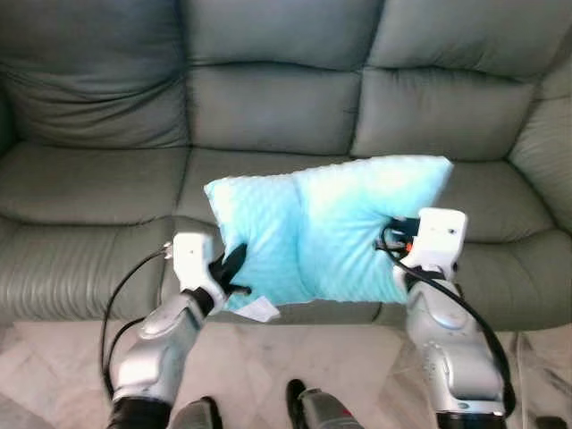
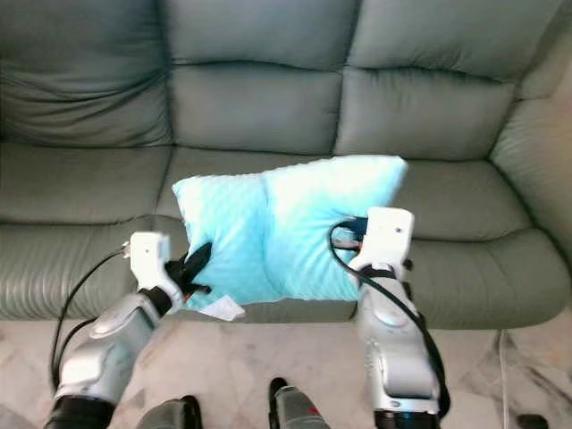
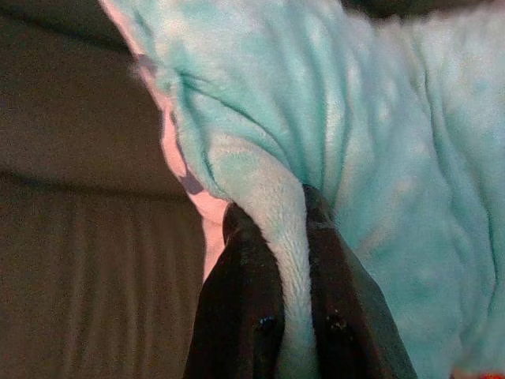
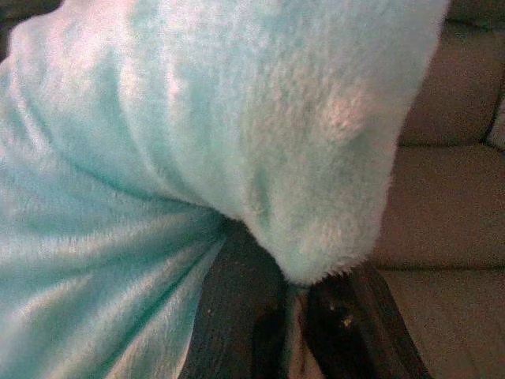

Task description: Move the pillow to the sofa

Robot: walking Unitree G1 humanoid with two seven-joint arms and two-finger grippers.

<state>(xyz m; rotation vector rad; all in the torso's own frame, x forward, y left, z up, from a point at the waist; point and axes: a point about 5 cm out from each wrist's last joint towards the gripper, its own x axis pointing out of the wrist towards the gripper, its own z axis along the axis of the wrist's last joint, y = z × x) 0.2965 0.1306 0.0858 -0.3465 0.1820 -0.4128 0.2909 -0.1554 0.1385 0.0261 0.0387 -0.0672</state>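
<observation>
Left eye view, both arms raised, pillow (image 1: 331,228) pinched

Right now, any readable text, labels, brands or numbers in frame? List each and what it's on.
None readable.
White tag hanging off the pillow at its lower corner by the left gripper: too small and blurred to tell whether it carries print.
Sofa: no marking visible.
White housing above the right gripper: no lettering visible.
</observation>
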